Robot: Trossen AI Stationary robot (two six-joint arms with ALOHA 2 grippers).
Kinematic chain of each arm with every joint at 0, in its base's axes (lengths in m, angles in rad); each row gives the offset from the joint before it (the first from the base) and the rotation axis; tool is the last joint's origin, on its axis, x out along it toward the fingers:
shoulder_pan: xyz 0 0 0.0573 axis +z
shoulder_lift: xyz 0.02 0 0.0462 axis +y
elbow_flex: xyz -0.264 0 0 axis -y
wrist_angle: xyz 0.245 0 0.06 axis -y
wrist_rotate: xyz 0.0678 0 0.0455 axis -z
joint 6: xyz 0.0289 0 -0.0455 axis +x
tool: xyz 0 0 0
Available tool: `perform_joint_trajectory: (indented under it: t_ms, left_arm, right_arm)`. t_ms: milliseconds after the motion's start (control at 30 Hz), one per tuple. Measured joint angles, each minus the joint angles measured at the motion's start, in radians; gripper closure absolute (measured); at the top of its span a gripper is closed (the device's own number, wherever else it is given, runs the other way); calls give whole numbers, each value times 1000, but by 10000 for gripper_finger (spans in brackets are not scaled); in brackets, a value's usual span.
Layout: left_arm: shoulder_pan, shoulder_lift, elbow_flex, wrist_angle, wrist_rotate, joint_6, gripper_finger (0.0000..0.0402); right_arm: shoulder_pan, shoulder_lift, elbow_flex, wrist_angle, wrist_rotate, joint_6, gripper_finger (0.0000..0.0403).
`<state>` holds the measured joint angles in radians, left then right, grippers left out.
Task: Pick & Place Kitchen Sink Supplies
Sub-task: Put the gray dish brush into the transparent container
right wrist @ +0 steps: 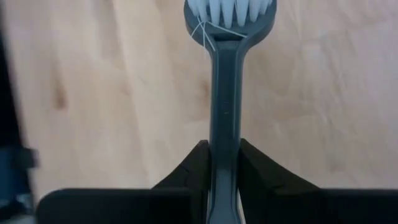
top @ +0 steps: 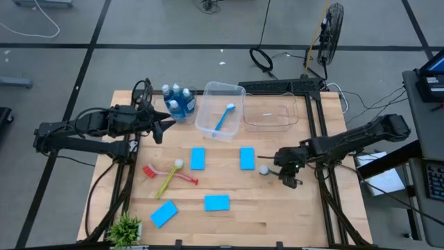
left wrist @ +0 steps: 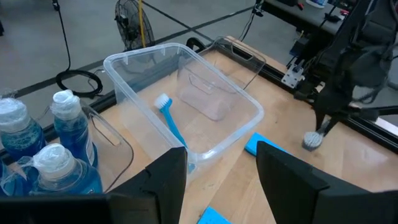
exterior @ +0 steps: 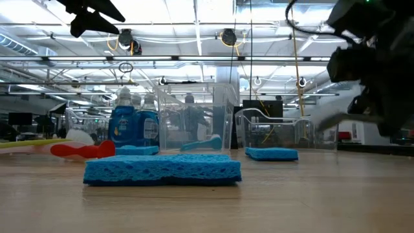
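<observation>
My right gripper is shut on a grey brush whose white head points toward the table's left, beside a blue sponge. My left gripper hangs open in the air next to the blue soap bottles, holding nothing. Three more blue sponges lie flat on the table. A red brush and a yellow-green brush lie crossed at the left. A blue brush lies inside a clear bin. My right gripper pinches the grey brush's handle between its two fingers, a short way behind the head. The fingers slant down from the table's right and lie along the handle, which runs out ahead of them. In the low view the head hangs clear of the table.
A second clear bin stands right of the first, at the table's far side. A small green plant sits at the near left corner. Bare wood lies at the near right.
</observation>
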<state>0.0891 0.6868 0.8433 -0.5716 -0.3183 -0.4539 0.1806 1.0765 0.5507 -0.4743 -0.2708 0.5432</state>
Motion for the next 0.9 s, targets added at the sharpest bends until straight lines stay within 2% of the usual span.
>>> perform_joint_trajectory:
  t_ms: [167, 333, 900]
  left_arm:
    - [0, 0, 0, -1, 2, 3, 206]
    - [0, 1, 0, -1, 2, 9, 206]
    - [0, 111, 0, 38, 7, 2, 206]
  right_arm:
    - [0, -122, 0, 37, -3, 89, 359]
    - [0, -202, 1, 186, 6, 154, 359]
    - [-112, -204, 2, 728, 9, 174, 358]
